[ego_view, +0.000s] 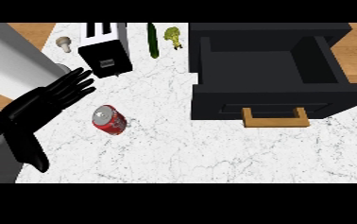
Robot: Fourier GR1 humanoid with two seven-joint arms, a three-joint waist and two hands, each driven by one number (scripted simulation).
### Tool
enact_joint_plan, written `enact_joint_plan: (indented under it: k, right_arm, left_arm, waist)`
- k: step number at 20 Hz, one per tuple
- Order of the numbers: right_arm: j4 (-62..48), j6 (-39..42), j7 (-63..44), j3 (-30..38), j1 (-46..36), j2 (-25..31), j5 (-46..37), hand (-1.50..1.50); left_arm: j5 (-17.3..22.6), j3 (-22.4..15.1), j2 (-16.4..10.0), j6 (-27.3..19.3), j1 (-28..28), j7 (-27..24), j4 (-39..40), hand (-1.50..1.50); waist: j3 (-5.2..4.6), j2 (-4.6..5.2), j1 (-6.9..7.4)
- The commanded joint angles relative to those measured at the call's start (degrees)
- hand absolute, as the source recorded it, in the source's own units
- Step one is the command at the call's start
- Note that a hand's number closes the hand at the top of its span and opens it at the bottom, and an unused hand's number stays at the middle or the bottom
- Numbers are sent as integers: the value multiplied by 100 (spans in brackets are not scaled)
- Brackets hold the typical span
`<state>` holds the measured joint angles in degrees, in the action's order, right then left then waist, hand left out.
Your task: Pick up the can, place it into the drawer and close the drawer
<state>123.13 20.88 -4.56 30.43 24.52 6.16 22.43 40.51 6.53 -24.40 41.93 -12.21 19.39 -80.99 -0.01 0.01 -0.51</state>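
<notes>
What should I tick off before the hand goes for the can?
1. The can sits free on the counter: ok.
2. The left hand is open and apart from the can: ok.
3. The drawer is pulled open: ok.
4. The drawer has room for the can: ok.
5. The can stands upright: cannot tell.
6. The right hand is in view: not ok.

The white marble counter (209, 147) carries a can (109, 120), toaster (106, 48), mushroom (65, 42), cucumber (153, 40), broccoli (174, 37) and open drawer (216, 100).
</notes>
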Motion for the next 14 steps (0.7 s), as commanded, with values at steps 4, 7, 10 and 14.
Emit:
enact_joint_plan:
  k: [4,7,10,14]
  right_arm:
    - [-158,203,-146,343,-266,157,225,-150]
    - [-90,476,-56,583,71,47,398,-150]
    - [148,353,-79,228,16,-372,-77,-150]
    - [121,741,-6,600,324,-282,330,-150]
  left_arm:
    - [-1137,52,441,51,15,-692,558,-150]
    - [-1529,211,368,417,-241,-1284,1315,-150]
    - [-1956,206,494,210,-16,-1649,1233,-150]
    - [-2759,209,689,-162,-652,-2401,2307,-150]
  waist:
    - [-1,2,11]
    - [-2,2,-14]
    - [-1,-2,15]
    - [-3,5,-46]
